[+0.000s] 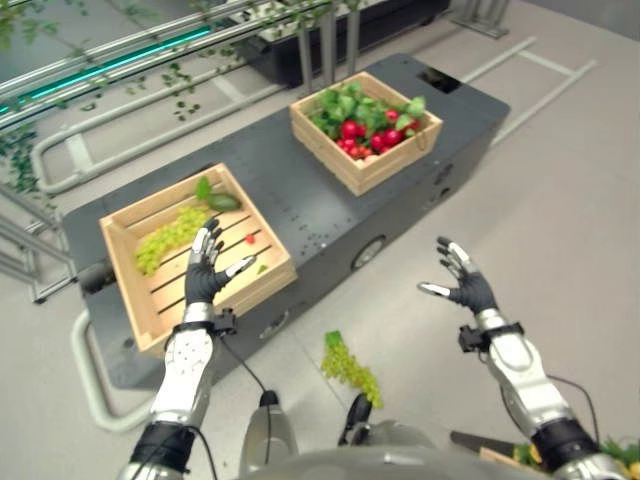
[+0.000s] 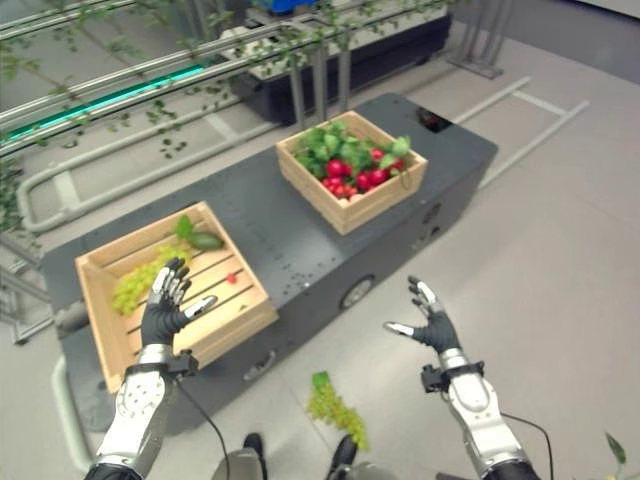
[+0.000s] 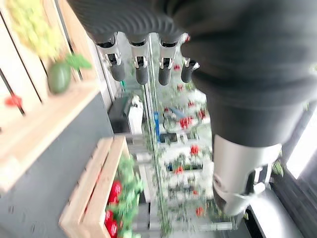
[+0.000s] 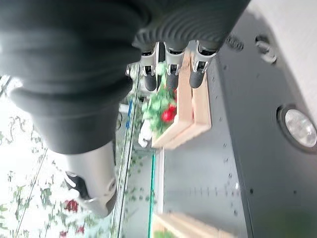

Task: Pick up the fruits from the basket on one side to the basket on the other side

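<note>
Two wooden crates sit on a dark grey platform. The near left crate (image 1: 140, 300) holds a bunch of green grapes (image 1: 168, 238), a green fruit with a leaf (image 1: 222, 201) and a small red fruit (image 1: 250, 239). The far right crate (image 1: 368, 172) is full of red fruits (image 1: 352, 130) and green leaves. My left hand (image 1: 205, 272) hovers open over the near edge of the left crate, holding nothing. My right hand (image 1: 462, 280) is open in the air over the floor, right of the platform. A second bunch of green grapes (image 1: 350, 368) lies on the floor in front of the platform.
The platform (image 1: 300, 215) runs diagonally from lower left to upper right, with a bare stretch between the crates. Metal rails and leafy racks (image 1: 150, 50) stand behind it. Grey floor (image 1: 560, 180) spreads to the right.
</note>
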Motion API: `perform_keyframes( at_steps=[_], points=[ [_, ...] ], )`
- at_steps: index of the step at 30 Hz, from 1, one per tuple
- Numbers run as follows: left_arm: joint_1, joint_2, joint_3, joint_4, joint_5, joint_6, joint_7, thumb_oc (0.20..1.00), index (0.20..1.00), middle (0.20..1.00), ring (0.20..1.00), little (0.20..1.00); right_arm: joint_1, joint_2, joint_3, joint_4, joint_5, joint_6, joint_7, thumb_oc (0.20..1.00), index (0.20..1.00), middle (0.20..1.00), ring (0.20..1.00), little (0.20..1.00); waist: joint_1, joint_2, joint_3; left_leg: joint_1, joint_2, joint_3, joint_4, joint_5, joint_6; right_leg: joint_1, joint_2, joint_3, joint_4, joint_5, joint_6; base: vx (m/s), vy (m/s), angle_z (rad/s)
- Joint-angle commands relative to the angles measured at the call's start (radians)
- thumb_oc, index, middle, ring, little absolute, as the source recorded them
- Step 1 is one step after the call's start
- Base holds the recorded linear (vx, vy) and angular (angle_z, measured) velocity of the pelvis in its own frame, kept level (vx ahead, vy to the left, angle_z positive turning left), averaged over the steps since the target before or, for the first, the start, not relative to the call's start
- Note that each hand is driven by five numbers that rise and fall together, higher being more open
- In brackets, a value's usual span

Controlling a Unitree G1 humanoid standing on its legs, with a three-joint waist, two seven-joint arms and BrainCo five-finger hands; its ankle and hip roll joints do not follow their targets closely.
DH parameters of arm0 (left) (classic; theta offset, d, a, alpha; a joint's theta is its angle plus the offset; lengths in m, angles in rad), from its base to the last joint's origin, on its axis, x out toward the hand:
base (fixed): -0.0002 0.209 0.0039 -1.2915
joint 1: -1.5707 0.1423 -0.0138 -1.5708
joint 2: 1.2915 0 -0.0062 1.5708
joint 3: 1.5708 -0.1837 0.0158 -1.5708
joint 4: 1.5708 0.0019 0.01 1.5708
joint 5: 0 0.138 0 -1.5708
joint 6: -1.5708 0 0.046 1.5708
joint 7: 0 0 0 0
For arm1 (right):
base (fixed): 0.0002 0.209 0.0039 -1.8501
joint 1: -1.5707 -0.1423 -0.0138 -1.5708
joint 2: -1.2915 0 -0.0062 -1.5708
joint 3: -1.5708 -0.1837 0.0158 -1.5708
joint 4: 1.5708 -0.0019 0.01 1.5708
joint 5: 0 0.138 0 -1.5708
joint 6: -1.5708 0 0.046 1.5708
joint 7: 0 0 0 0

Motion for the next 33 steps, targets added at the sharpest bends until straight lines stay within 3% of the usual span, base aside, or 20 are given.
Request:
perform_keyframes(
  at_steps=[1,2,6,8,15,19,21,22,23,24,25,26,27,30,31,33],
  points=[
    [-0.007,0.029,0.017,-0.058,-0.030,-0.038,-0.020,1.000,1.000,1.000,1.000,1.000,0.004,-0.014,-0.060,-0.055,0.035,-0.060,-0.010,1.000,1.000,1.000,1.000,1.000,-0.019,0.018,-0.058,0.035,0.031,0.057,-0.022,-0.067,-0.023,0.065,-0.048,0.062,-0.002,-0.032,0.149,0.08,0.033,0.87],
    [-0.006,0.029,0.017,-0.058,-0.030,-0.038,-0.020,1.000,1.000,1.000,1.000,1.000,0.006,-0.015,-0.060,-0.056,0.034,-0.060,-0.010,1.000,1.000,1.000,1.000,1.000,-0.020,0.019,-0.058,0.037,0.032,0.056,-0.021,-0.070,-0.024,0.067,-0.047,0.061,-0.002,-0.034,0.150,0.09,0.048,1.05],
    [-0.013,0.034,0.011,-0.061,-0.021,-0.040,-0.026,1.000,1.000,1.000,1.000,1.000,0.032,-0.001,-0.091,-0.059,0.028,-0.063,-0.027,1.000,1.000,1.000,1.000,1.000,-0.035,0.027,-0.064,0.034,0.031,0.154,-0.069,-0.057,-0.028,0.085,-0.071,-0.005,-0.001,-0.022,0.161,0.02,0.124,0.96],
    [-0.005,0.045,0.005,-0.074,-0.014,-0.041,-0.033,1.000,1.000,1.000,1.000,1.000,0.039,0.010,-0.099,-0.061,0.024,-0.062,-0.034,1.000,1.000,1.000,1.000,1.000,-0.026,0.022,-0.066,0.039,0.020,0.145,-0.104,-0.041,-0.026,0.090,-0.082,-0.017,-0.012,-0.003,0.172,0.04,0.151,0.78],
    [0.030,0.067,0.023,-0.107,-0.003,-0.042,-0.048,1.000,1.000,1.000,1.000,1.000,0.043,0.036,-0.114,-0.036,0.003,-0.053,-0.043,1.000,1.000,1.000,1.000,1.000,0.013,0.000,-0.072,0.037,-0.055,0.119,-0.121,-0.073,0.022,0.101,-0.145,-0.030,-0.001,0.040,0.216,0.03,0.196,0.31],
    [0.038,0.073,0.028,-0.106,-0.001,-0.039,-0.056,1.000,1.000,1.000,1.000,1.000,0.045,0.048,-0.121,-0.042,-0.005,-0.046,-0.038,1.000,1.000,1.000,1.000,1.000,0.014,0.006,-0.069,0.052,-0.107,0.105,-0.138,-0.095,0.063,0.071,-0.219,-0.016,0.123,0.057,0.248,0.04,0.262,0.09],
    [0.029,0.082,0.019,-0.099,0.002,-0.045,-0.057,1.000,1.000,1.000,1.000,1.000,0.045,0.052,-0.124,-0.047,-0.012,-0.043,-0.039,1.000,1.000,1.000,1.000,1.000,-0.006,0.017,-0.053,0.068,-0.136,0.083,-0.150,-0.100,0.086,0.028,-0.271,0.038,0.236,0.110,0.277,-0.01,0.261,0.31],
    [0.019,0.087,0.010,-0.097,0.002,-0.048,-0.059,1.000,1.000,1.000,1.000,1.000,0.040,0.056,-0.122,-0.041,-0.022,-0.043,-0.044,1.000,1.000,1.000,1.000,1.000,-0.021,0.024,-0.039,0.062,-0.141,0.080,-0.154,-0.073,0.099,-0.006,-0.274,0.077,0.268,0.137,0.265,-0.08,0.187,0.57],
    [0.010,0.091,-0.004,-0.084,0.001,-0.048,-0.064,1.000,1.000,1.000,1.000,1.000,0.038,0.063,-0.121,-0.041,-0.015,-0.042,-0.040,1.000,1.000,1.000,1.000,1.000,-0.044,0.037,-0.037,0.065,-0.144,0.047,-0.167,-0.061,0.104,-0.046,-0.213,0.219,0.269,0.088,0.260,-0.10,0.108,0.46],
    [0.009,0.091,-0.004,-0.083,0.001,-0.049,-0.064,1.000,1.000,1.000,1.000,1.000,0.038,0.063,-0.121,-0.041,-0.015,-0.042,-0.040,1.000,1.000,1.000,1.000,1.000,-0.043,0.038,-0.039,0.061,-0.143,0.048,-0.170,-0.057,0.104,-0.049,-0.211,0.219,0.264,0.093,0.257,0.05,0.052,0.52],
    [0.008,0.091,-0.013,-0.069,-0.002,-0.051,-0.072,1.000,1.000,1.000,1.000,1.000,0.043,0.063,-0.124,-0.029,-0.011,-0.041,-0.037,1.000,1.000,1.000,1.000,1.000,-0.056,0.038,-0.047,0.073,-0.151,0.032,-0.183,-0.056,0.103,-0.047,-0.159,0.281,0.223,0.047,0.245,0.10,-0.004,0.45],
    [0.003,0.092,-0.018,-0.052,0.002,-0.053,-0.074,1.000,1.000,1.000,1.000,1.000,0.044,0.062,-0.126,-0.010,-0.010,-0.043,-0.039,1.000,1.000,1.000,1.000,1.000,-0.062,0.036,-0.056,0.080,-0.158,0.020,-0.203,-0.046,0.096,-0.044,-0.128,0.318,0.156,0.038,0.239,0.13,-0.074,0.34],
    [0.009,0.091,-0.023,-0.005,-0.006,-0.048,-0.081,1.000,1.000,1.000,1.000,1.000,0.041,0.066,-0.123,0.037,-0.008,-0.044,-0.047,1.000,1.000,1.000,1.000,1.000,-0.057,0.023,-0.068,0.074,-0.165,0.010,-0.217,-0.039,0.083,-0.027,-0.130,0.317,0.054,0.064,0.245,0.08,-0.082,0.26],
    [0.003,0.085,-0.045,0.106,-0.016,-0.037,-0.097,1.000,1.000,1.000,1.000,1.000,0.021,0.074,-0.099,0.121,-0.011,-0.038,-0.058,1.000,1.000,1.000,1.000,1.000,-0.061,0.022,-0.071,0.069,-0.153,0.000,-0.230,-0.019,0.077,-0.033,-0.106,0.358,0.053,0.064,0.251,0.01,-0.118,0.33],
    [0.014,0.082,-0.057,0.213,0.039,-0.034,-0.095,1.000,1.000,1.000,1.000,1.000,0.021,0.088,-0.087,0.208,0.007,-0.026,-0.043,1.000,1.000,1.000,1.000,1.000,-0.047,0.007,-0.081,0.073,-0.148,0.005,-0.240,-0.013,0.065,-0.009,-0.108,0.325,0.017,0.075,0.251,0.03,-0.126,0.34],
    [0.016,0.068,-0.059,0.314,0.046,-0.014,-0.095,1.000,1.000,1.000,1.000,1.000,0.018,0.086,-0.082,0.264,0.008,-0.019,-0.040,1.000,1.000,1.000,1.000,1.000,-0.044,0.007,-0.084,0.078,-0.140,-0.001,-0.246,-0.009,0.060,0.004,-0.100,0.319,0.015,0.068,0.249,0.03,-0.113,0.19]
  ],
)
